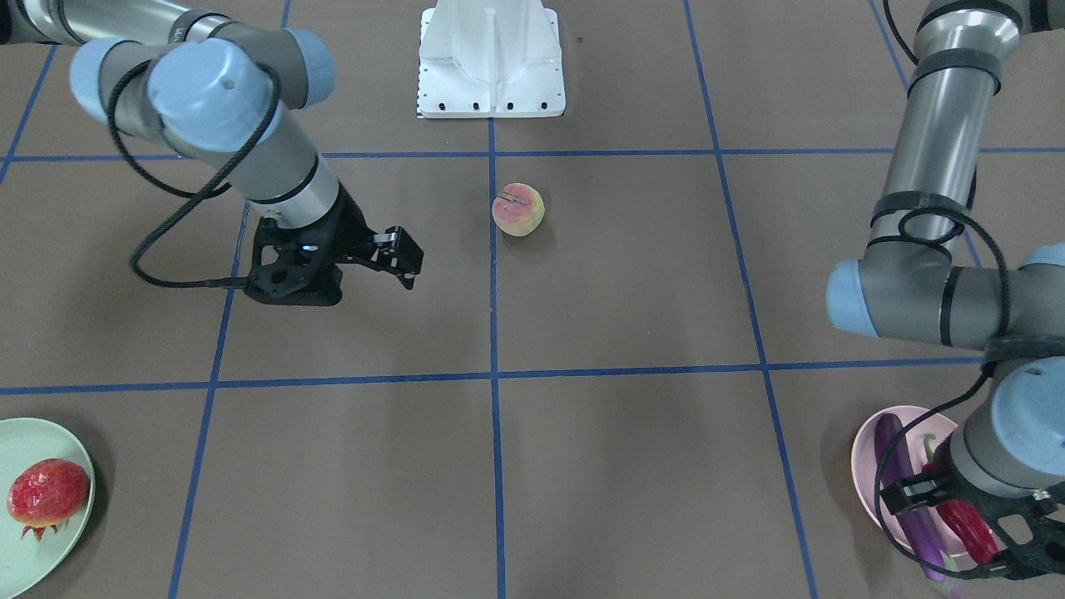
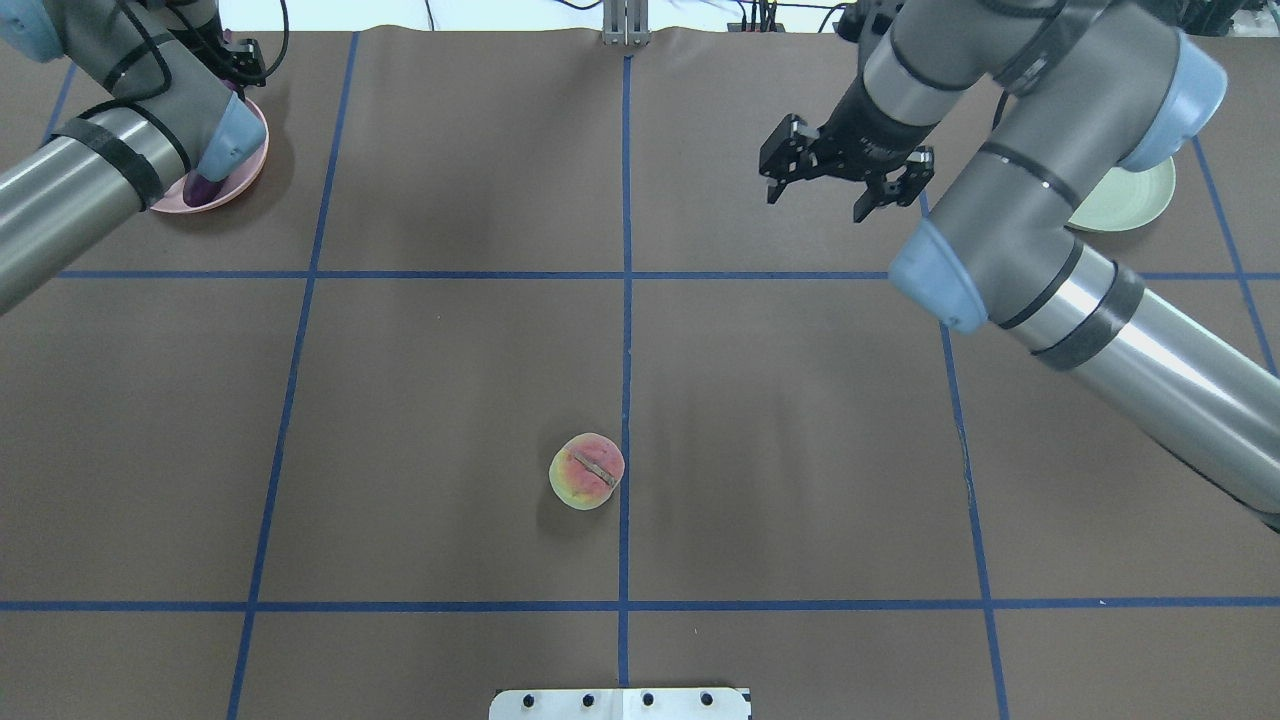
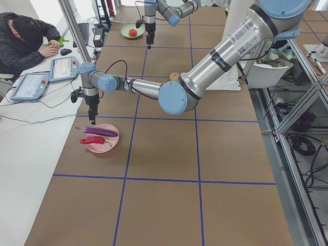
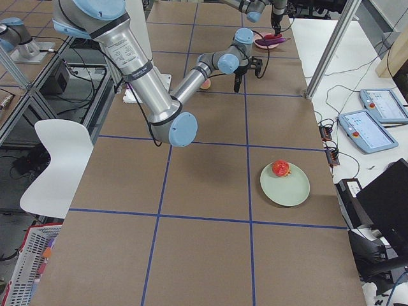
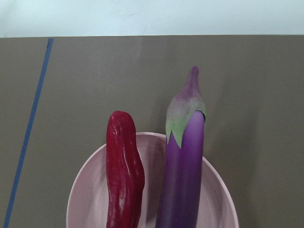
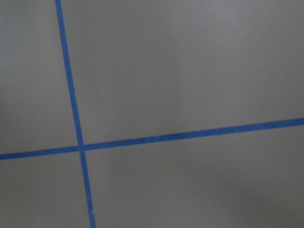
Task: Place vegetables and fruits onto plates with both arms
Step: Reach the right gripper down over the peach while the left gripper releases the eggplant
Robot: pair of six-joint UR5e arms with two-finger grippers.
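Observation:
The pale pink plate (image 1: 913,423) holds the purple eggplant (image 1: 897,474) and the red chili (image 1: 969,524) side by side, as the left wrist view shows for the eggplant (image 5: 183,175) and chili (image 5: 124,171). My left gripper (image 1: 911,497) hangs just above them, looks open and holds nothing. The peach (image 2: 587,471) lies alone near the table's middle line. My right gripper (image 2: 816,205) is open and empty, hovering over bare table between the peach and the mint green plate (image 2: 1130,200). The pomegranate (image 1: 48,495) lies on that plate (image 1: 33,441).
The white base block (image 1: 491,58) stands at the robot's edge of the table, close behind the peach. Blue tape lines divide the brown table top. An operator and tablets (image 3: 31,84) are beside the table near the pink plate.

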